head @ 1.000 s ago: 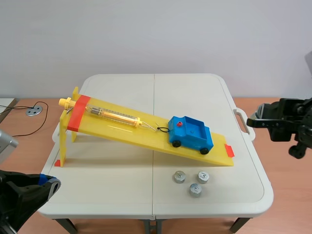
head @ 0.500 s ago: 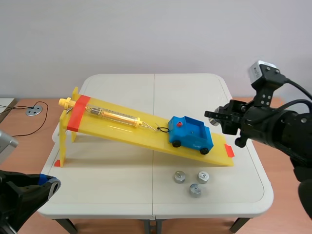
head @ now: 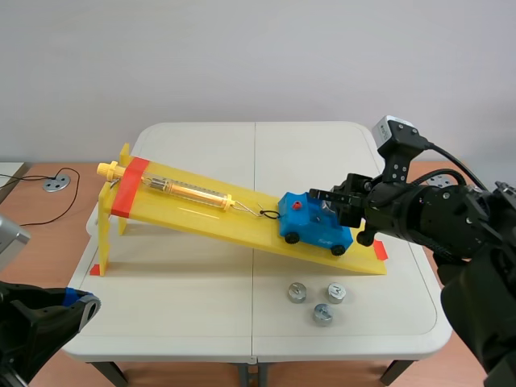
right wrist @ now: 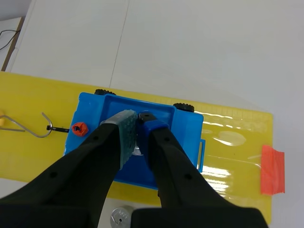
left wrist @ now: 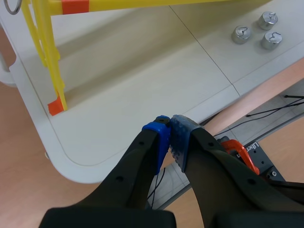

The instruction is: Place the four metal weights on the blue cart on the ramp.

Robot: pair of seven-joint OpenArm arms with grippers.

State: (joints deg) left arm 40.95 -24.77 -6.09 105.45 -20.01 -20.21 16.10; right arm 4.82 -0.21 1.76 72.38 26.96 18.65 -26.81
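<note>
Risk lies in the slope. Left gripper (left wrist: 169, 124), pads pressed together on nothing, hangs by the near corner of the table (head: 177, 306), too far off to steady anything. Low on the yellow ramp (head: 242, 230) sits the blue cart (head: 314, 227), hooked to a spring scale (head: 185, 192). Right gripper (right wrist: 137, 116) hovers over its tray, pinching the fourth weight (right wrist: 137, 151), only a silver sliver showing. A high release or sideways nudge could jolt the cart or bounce the weight out. Three weights (head: 322, 314), small shiny cylinders, wait on the table beside the ramp's foot.
</note>
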